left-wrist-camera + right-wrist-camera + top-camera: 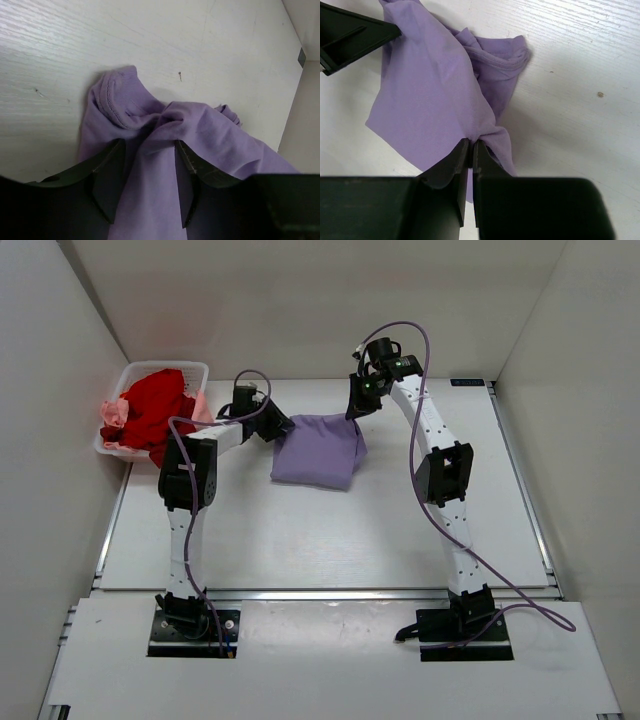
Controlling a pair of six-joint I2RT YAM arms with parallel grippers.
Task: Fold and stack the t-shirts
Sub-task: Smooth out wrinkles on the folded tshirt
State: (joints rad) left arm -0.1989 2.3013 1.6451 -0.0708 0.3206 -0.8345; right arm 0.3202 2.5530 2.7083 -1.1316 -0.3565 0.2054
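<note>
A white table (400, 530) stands in a white-walled bay, seen from above, with two black and white robot arms bolted at its near edge. A white plastic basket (196, 368) sits at the far left corner of the table. A bright red t-shirt (150, 405) is heaped inside it, and a pale pink t-shirt (112, 418) is bunched against the basket's left wall.

A lavender t-shirt (318, 455) lies on the table to the right of the basket, near it but not touching. It is loosely folded and rumpled, and its ribbed neckband (117, 102) shows along one edge.

The left gripper (149, 145) is at the side of the shirt nearest the basket. Its two dark fingers (107, 175) stand partly apart, with a ridge of lavender cloth running up through the gap between them. I cannot tell whether the fingers are pressing on that cloth.

The right gripper (471, 143) is at the side of the shirt farthest from the basket, toward the back of the table. Its jaws are closed almost together on a small pinch of lavender cloth, and the fabric fans out from that pinch in tight creases.
</note>
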